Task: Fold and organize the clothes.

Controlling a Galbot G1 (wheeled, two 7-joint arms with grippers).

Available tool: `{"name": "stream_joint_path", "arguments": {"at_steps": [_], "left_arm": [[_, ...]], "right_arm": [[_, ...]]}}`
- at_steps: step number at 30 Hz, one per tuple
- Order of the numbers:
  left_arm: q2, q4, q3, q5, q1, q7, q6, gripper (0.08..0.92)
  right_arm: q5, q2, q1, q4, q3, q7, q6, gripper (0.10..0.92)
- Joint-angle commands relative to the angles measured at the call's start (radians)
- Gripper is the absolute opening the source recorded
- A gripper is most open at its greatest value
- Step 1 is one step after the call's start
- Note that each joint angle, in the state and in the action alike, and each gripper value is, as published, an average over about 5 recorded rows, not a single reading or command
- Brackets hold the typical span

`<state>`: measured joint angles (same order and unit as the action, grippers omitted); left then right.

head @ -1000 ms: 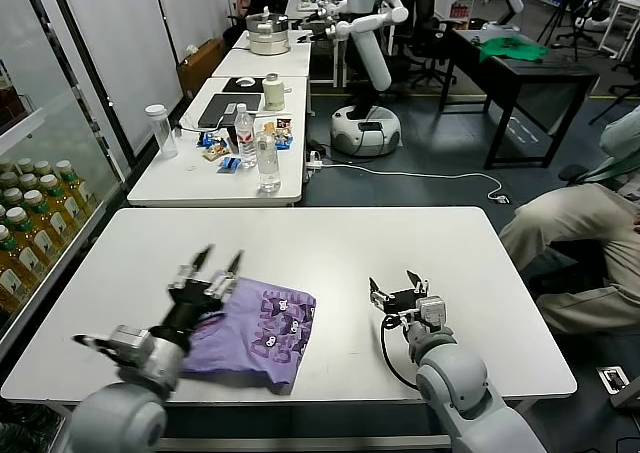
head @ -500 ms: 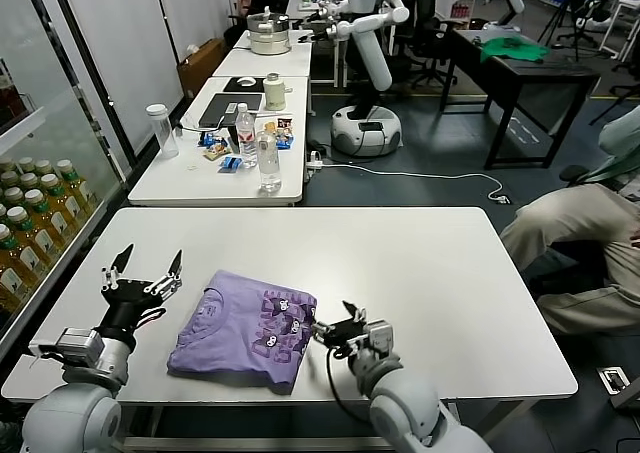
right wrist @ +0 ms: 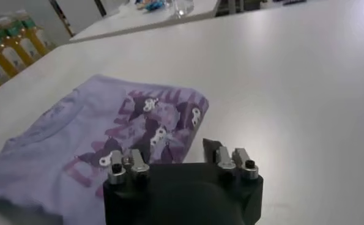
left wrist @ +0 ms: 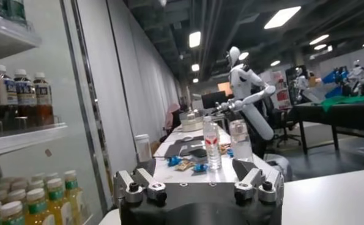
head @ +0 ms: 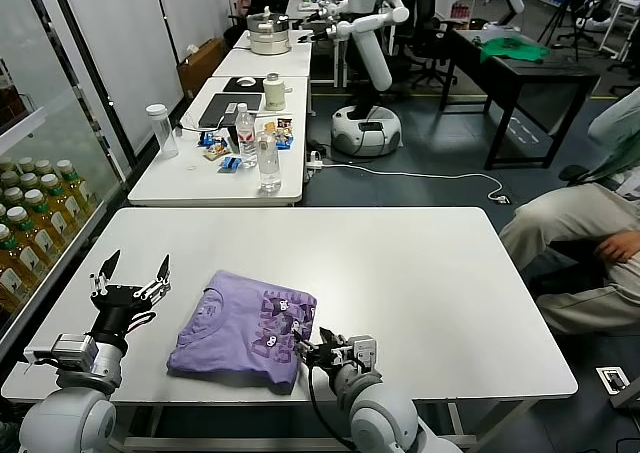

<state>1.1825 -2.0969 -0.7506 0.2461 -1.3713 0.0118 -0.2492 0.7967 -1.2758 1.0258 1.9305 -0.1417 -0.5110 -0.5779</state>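
Note:
The lavender T-shirt point(head: 245, 328) lies folded on the white table point(head: 420, 273), its dark purple graphic facing up near its right edge. My left gripper point(head: 133, 268) is raised to the left of the shirt, clear of it and open; in the left wrist view its fingers point(left wrist: 133, 183) stand wide apart with nothing between them. My right gripper point(head: 318, 351) sits low at the shirt's near right corner. In the right wrist view the right gripper point(right wrist: 169, 156) has its jaws apart, one side over the shirt point(right wrist: 108, 128), the other over bare table point(right wrist: 292, 92).
A shelf of bottled drinks point(head: 35, 213) stands close on the left. Behind, a second table point(head: 225, 108) carries bottles and a laptop. A seated person point(head: 580, 233) is at the table's right end. Another robot point(head: 370, 33) and a green cloth point(head: 510, 46) are far back.
My left gripper has let go of the shirt, drawn back to the left and opened wide. My right gripper has slid left across the table to the shirt's near right corner.

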Motion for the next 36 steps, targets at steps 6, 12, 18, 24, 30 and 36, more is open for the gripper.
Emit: {"name": "stream_joint_path", "arguments": {"at_steps": [6,12,18,24,30,36], "left_arm": [[0.004,0.019,-0.006,-0.006,0.003,0.002,0.016,0.823],[0.006,0.024,-0.005,-0.006,0.004,0.002,0.018,0.823],[0.002,0.038,-0.01,-0.006,0.004,0.002,0.026,0.823],[0.003,0.065,-0.004,-0.01,0.002,-0.003,0.053,0.823],[0.021,0.13,0.036,-0.027,0.01,-0.055,0.187,0.823],[0.044,0.143,0.073,-0.042,0.006,-0.086,0.249,0.823]], "right_arm": [[0.095,-0.037,-0.015,-0.061,-0.021,-0.047,0.012,0.398],[0.012,-0.028,-0.037,-0.035,0.017,0.048,0.062,0.225],[-0.036,0.051,-0.116,0.039,0.142,0.101,0.027,0.114],[-0.048,0.176,-0.118,0.002,0.312,0.233,-0.002,0.113],[-0.074,0.216,-0.1,-0.081,0.332,0.317,-0.001,0.113],[-0.192,0.195,-0.036,-0.054,0.324,0.333,0.002,0.123]]}}
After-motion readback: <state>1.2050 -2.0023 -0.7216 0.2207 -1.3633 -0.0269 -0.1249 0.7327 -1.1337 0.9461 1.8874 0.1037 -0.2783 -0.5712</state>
